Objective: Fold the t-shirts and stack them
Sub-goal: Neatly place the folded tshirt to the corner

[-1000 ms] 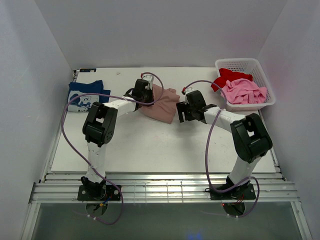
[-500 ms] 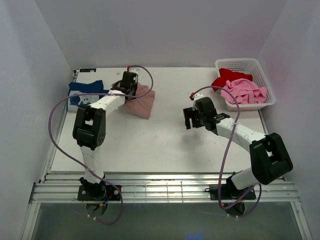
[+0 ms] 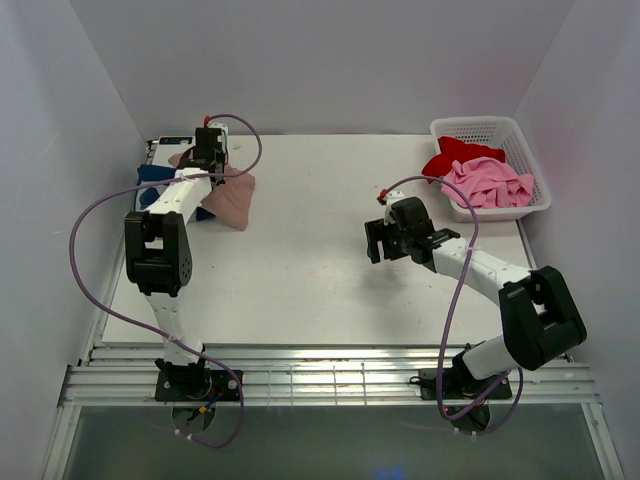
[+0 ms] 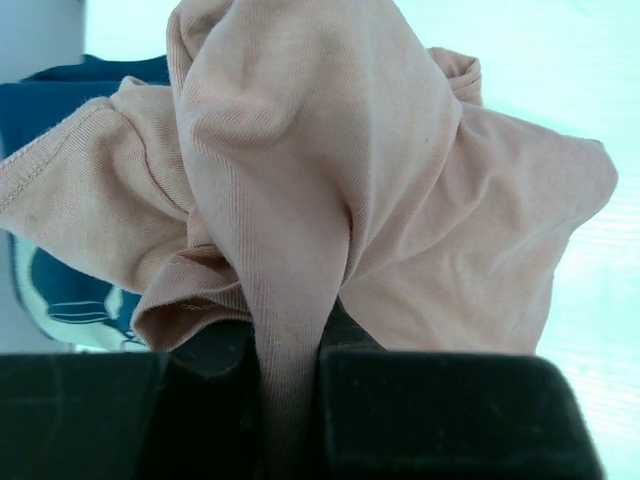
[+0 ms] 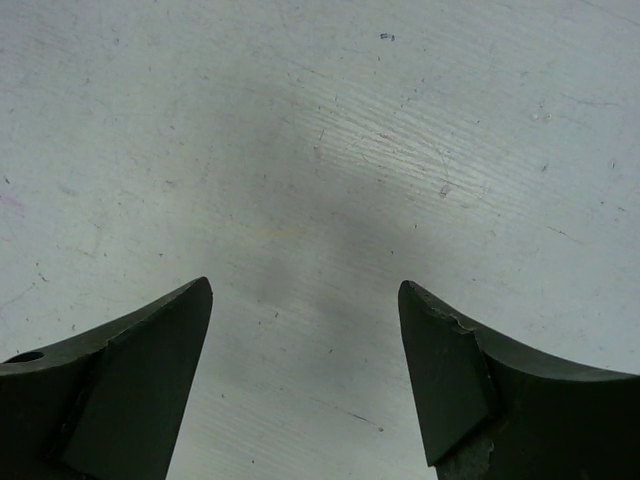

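At the table's far left corner, the tan tee (image 4: 400, 200) hangs bunched in soft, fine-knit folds, a narrow twist of it pinched between the black pads of the left gripper (image 4: 290, 370). Its stitched hem drapes over the flat navy tee (image 4: 70, 85). Well apart, the right gripper (image 5: 305, 290) gapes wide over the scuffed white table (image 3: 300, 270). A red tee (image 3: 450, 155) and a pink tee (image 3: 490, 182) lie crumpled in a white lattice basket (image 3: 500, 128) at far right.

Bright even overhead light, soft shadows, sharp overhead view, bluish-tinted left wrist close-up

t-shirts (image 3: 487, 181) in basket (image 3: 478, 124), table's (image 3: 300, 285) far right
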You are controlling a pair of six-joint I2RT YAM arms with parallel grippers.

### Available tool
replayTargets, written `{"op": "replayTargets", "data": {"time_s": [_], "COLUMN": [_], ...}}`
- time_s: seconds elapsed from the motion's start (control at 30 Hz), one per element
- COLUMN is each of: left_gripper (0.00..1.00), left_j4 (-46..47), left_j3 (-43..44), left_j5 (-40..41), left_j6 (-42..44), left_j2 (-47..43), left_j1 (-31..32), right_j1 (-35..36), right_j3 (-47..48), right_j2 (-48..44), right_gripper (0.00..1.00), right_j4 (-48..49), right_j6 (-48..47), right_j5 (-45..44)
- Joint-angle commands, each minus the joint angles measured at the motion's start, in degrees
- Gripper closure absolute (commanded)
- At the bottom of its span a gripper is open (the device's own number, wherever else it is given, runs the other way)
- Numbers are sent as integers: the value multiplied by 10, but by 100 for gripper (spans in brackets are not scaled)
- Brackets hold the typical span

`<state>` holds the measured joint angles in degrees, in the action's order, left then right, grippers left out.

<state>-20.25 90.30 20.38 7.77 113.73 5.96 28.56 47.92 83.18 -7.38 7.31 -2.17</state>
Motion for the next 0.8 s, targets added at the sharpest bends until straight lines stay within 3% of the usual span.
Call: {"op": "replayTargets", "data": {"time_s": [0.0,0.77], "left_gripper": [100,100], "left_j4": [-7,9], "left_j3": [43,82], "left_j5": [2,6], "left_j6": [27,31], "left_j2": [-49,-17], "left_j1": [-9,-103], "right_j1": [-1,-1], "right_j3": [-4,-11], "right_j2": [-10,-12], "right_gripper": [19,20], "right_j4": [12,10], "right_j6": [2,-4], "right_j5": [13,16]}}
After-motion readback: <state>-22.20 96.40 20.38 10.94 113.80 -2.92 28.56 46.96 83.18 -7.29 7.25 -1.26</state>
